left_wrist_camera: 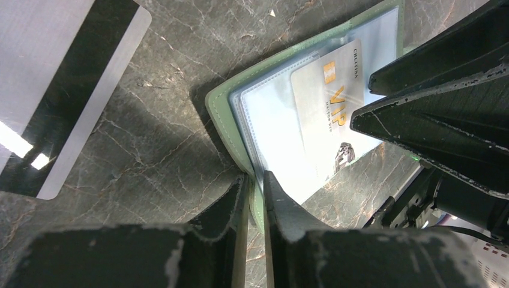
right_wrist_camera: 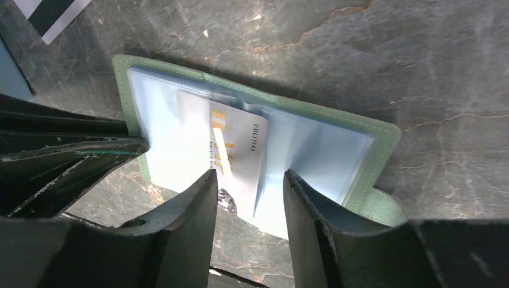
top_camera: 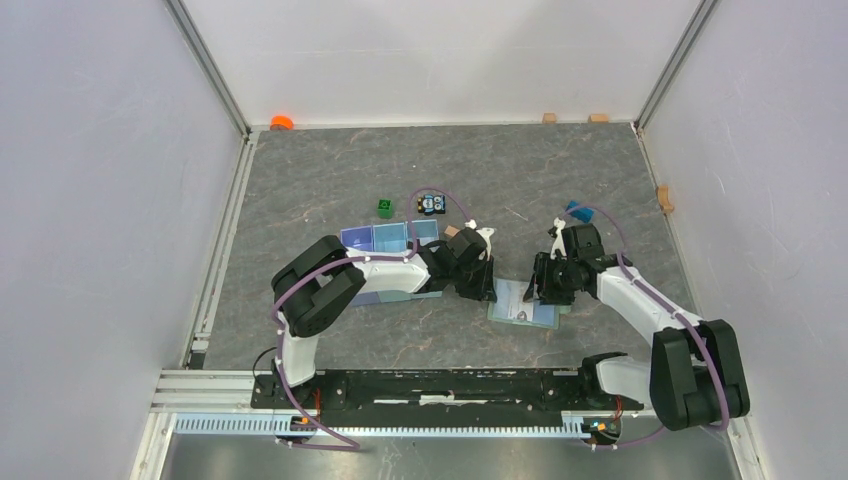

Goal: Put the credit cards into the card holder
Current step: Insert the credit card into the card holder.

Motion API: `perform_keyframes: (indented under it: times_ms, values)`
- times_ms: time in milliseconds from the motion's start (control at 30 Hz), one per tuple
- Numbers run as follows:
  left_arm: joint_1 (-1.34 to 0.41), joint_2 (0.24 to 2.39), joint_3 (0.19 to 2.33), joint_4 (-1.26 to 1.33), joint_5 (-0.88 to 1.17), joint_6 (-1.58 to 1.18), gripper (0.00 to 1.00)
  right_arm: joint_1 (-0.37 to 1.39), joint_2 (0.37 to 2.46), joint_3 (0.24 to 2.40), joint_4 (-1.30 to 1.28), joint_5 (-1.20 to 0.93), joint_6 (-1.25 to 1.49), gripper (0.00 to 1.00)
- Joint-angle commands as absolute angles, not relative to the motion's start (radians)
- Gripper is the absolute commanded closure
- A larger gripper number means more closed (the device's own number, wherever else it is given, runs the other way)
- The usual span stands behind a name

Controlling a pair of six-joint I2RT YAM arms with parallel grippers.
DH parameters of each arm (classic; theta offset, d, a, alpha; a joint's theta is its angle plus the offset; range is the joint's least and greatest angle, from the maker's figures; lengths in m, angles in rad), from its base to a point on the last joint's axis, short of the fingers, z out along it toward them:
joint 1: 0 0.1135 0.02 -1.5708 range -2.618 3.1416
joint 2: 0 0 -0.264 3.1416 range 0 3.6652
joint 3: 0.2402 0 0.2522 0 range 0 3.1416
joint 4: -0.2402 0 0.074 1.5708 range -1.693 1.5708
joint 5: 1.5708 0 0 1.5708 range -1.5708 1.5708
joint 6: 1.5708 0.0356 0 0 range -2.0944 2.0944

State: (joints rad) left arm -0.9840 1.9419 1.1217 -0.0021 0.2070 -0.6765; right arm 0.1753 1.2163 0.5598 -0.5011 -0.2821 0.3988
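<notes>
The card holder (top_camera: 522,303) lies open on the table, sage-green outside (right_wrist_camera: 379,139), with pale blue clear slots inside. My left gripper (left_wrist_camera: 256,178) is shut on its green edge (left_wrist_camera: 223,114). A whitish credit card with gold "VIP" lettering (right_wrist_camera: 237,150) sits partly in a clear slot, one end sticking out of the slot. My right gripper (right_wrist_camera: 249,174) hangs open just above that card, its fingers either side of it and not touching it. A second credit card with a dark stripe (left_wrist_camera: 72,84) lies flat on the table beside the holder.
A light blue three-compartment tray (top_camera: 390,237) stands behind the left arm. Behind the tray sit a green block (top_camera: 386,207) and a small toy car (top_camera: 431,204). A blue object (top_camera: 577,210) lies behind the right gripper. Small wooden pieces (top_camera: 549,118) and an orange item (top_camera: 282,122) line the walls.
</notes>
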Motion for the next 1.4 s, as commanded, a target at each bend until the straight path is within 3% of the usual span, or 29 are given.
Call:
perform_keyframes:
  times_ms: [0, 600, 1000, 1367]
  values:
    - [-0.996, 1.973, 1.096, -0.052, 0.221, -0.691, 0.79, 0.213, 1.191, 0.598, -0.509, -0.272, 0.422, 0.51]
    - [-0.995, 1.958, 1.093, -0.011, 0.257, -0.693, 0.57, 0.335, 1.234, 0.654, -0.471, -0.231, 0.51, 0.54]
    - [-0.988, 1.949, 1.075, -0.008, 0.25, -0.698, 0.56, 0.334, 1.207, 0.647, -0.558, -0.078, 0.483, 0.49]
    - [-0.983, 1.951, 1.077, -0.006, 0.255, -0.696, 0.58, 0.333, 1.218, 0.579, -0.516, -0.12, 0.492, 0.52]
